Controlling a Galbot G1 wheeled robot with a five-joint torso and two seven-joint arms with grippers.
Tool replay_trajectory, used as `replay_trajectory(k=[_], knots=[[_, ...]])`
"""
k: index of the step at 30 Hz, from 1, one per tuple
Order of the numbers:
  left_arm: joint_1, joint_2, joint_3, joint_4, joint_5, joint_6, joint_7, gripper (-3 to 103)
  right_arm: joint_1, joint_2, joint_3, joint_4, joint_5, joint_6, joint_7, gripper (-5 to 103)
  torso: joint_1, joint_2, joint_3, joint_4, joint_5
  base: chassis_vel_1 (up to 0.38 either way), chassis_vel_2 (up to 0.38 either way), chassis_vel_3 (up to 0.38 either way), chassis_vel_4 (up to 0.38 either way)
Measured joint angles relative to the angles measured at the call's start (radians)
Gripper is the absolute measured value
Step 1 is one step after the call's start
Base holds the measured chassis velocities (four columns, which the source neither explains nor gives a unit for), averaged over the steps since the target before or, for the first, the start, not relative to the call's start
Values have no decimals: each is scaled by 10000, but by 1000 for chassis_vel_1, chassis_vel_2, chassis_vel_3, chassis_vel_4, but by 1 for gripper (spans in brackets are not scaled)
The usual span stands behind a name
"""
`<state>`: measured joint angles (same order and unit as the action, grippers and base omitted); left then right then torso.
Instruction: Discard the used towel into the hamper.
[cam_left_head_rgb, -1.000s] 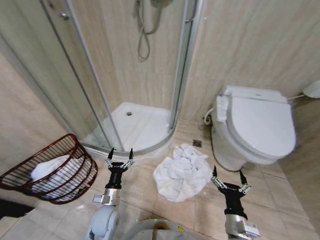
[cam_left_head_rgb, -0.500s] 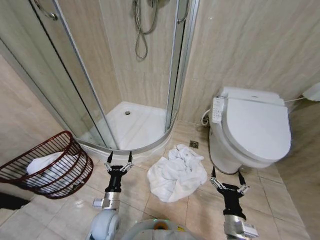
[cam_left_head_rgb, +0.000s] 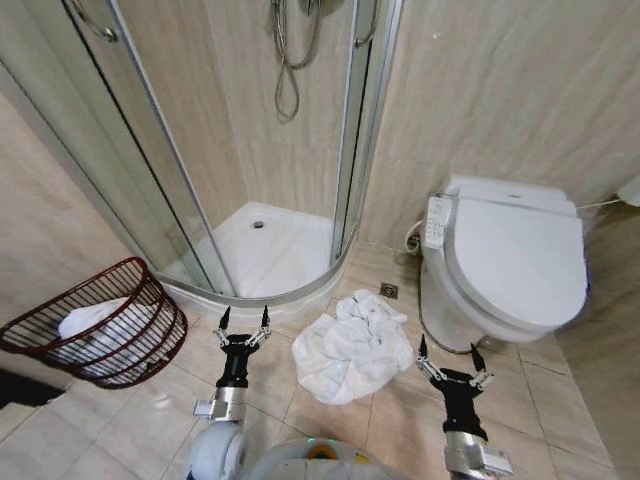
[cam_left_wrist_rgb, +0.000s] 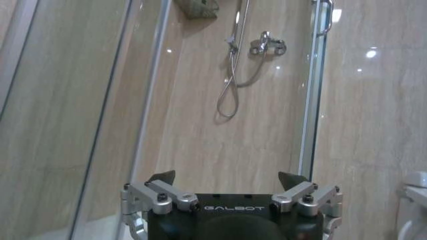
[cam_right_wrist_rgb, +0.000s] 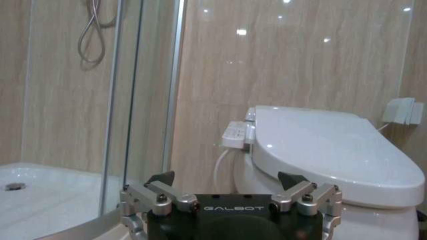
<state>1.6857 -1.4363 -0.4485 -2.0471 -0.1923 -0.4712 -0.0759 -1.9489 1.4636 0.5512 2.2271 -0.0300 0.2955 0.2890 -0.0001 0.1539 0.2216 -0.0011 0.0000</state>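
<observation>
The used towel (cam_left_head_rgb: 352, 343), a crumpled white heap, lies on the tiled floor (cam_left_head_rgb: 130, 430) between the curved base of the shower enclosure (cam_left_head_rgb: 262, 240) and the foot of the toilet (cam_left_head_rgb: 505, 262), just beside a small floor drain (cam_left_head_rgb: 390, 291). Nothing grips it. The hamper (cam_left_head_rgb: 100, 325), a dark reddish-brown wire basket, sits tilted on the floor by the left wall, well apart from the towel, and some white cloth already rests inside it. The left gripper (cam_left_head_rgb: 243, 328) is raised between hamper and towel with its fingers spread and empty; its wrist camera looks past them to the shower hose and mixer on the wall. The right gripper (cam_left_head_rgb: 448, 362) stands just beside the towel's right edge, in front of the toilet, fingers likewise parted and holding nothing; its wrist camera faces the toilet's closed lid. Judging by this layout, the task has barely begun for this towel: it must be reached, grasped, lifted off the floor, carried leftward to the hamper and let go over its rim.
</observation>
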Motion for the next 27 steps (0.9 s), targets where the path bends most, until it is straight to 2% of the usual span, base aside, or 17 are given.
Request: replay_trajectory(k=[12, 15, 19, 27], knots=[[78, -45, -30, -21, -23, -30, 31, 100, -16, -74, 46, -139, 6, 115, -253, 100, 0, 1, -1, 1, 0, -23, 23, 26, -20], [157, 6, -25, -137, -440, 48, 400, 100, -21, -68, 32, -165, 2, 209, -254, 100, 0, 0, 0, 1, 0, -125, 95, 117, -125], [196, 0, -8, -181, -544, 111, 594, 100, -27, -85, 43, -195, -3, 243, -253, 100, 1, 0, 2, -1, -2, -142, 124, 134, -140], [186, -35, 4, -97, -491, 52, 594, 100, -20, -111, 40, -285, -70, 201, -252, 100, 2, 0, 1, 0, -2, -28, 78, 63, -12]])
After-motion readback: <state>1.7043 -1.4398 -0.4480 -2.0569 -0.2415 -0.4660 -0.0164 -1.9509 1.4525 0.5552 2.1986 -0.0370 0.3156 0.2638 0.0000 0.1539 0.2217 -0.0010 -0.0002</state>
